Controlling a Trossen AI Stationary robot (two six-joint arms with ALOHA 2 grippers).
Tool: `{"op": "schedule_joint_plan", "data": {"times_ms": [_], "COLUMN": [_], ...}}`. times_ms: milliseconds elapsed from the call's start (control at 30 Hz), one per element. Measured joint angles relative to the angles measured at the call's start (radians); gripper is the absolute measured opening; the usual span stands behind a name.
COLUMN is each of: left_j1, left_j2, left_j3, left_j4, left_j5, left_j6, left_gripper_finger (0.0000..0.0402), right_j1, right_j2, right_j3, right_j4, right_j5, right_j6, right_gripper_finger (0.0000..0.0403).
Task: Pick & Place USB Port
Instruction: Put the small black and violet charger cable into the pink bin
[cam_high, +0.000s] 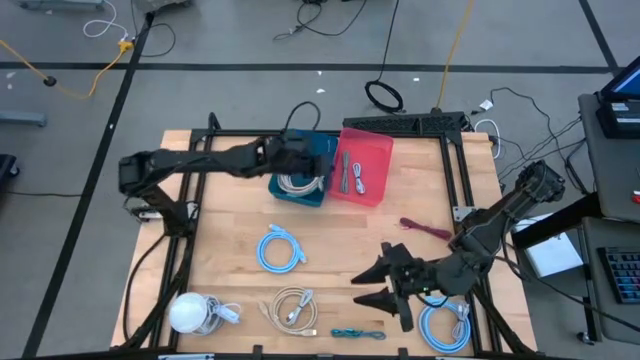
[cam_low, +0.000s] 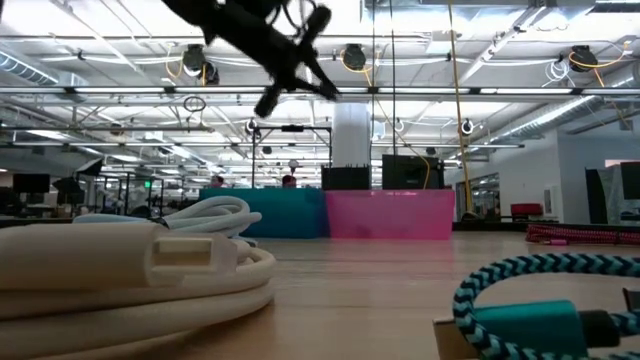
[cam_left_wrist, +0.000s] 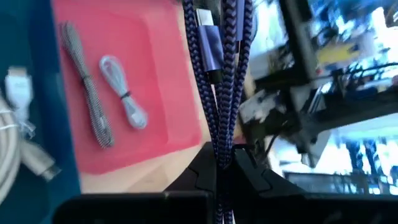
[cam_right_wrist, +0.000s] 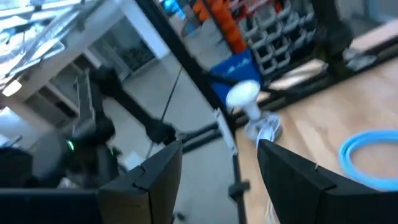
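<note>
My left gripper (cam_high: 318, 160) hovers over the seam between the teal bin (cam_high: 300, 190) and the pink bin (cam_high: 365, 165), shut on a dark blue braided USB cable (cam_left_wrist: 217, 81). In the low view it hangs high above both bins (cam_low: 290, 60). The pink bin (cam_left_wrist: 161, 93) holds a grey braided cable (cam_left_wrist: 87, 93) and a silver cable (cam_left_wrist: 124, 90). A white cable (cam_left_wrist: 18, 118) lies in the teal bin. My right gripper (cam_high: 385, 285) waits open, high over the table's near right part. My left gripper pinches the bundled strands of the blue cable (cam_left_wrist: 222, 146) between its two fingers at a slant. Several strands run along the fingers and stick up from them. The metal plug (cam_left_wrist: 208, 46) is at the upper end, lifted clear above the pink bin's edge.
On the table lie a light blue coil (cam_high: 280, 248), a beige coil (cam_high: 292, 307), a white cable with a round adapter (cam_high: 195, 312), a teal cable (cam_high: 358, 333), a magenta cable (cam_high: 425, 228) and another blue coil (cam_high: 445, 325) under the right arm. A black frame (cam_high: 455, 170) borders the table.
</note>
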Motion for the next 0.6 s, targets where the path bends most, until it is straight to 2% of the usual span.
{"op": "schedule_joint_plan", "data": {"times_ms": [200, 367, 500, 600], "left_j1": [0.082, 0.129, 0.143, 0.138], "left_j2": [0.133, 0.240, 0.328, 0.394], "left_j3": [0.009, 0.146, 0.339, 0.483], "left_j4": [0.100, 0.053, -0.170, -0.386], "left_j5": [0.185, 0.286, 0.302, 0.260], "left_j6": [0.013, 0.117, 0.282, 0.393], "left_gripper_finger": [0.0015, 0.0015, 0.0015, 0.0015], "right_j1": [-0.022, -0.058, -0.083, -0.102], "right_j2": [0.000, 0.000, 0.000, 0.000], "right_j3": [0.000, 0.000, 0.000, 0.000], "right_j4": [0.028, 0.028, 0.014, 0.012], "right_j5": [0.090, 0.148, 0.207, 0.217], "right_j6": [-0.014, -0.013, -0.019, -0.015], "right_gripper_finger": [0.0203, 0.0203, 0.0203, 0.0203]}}
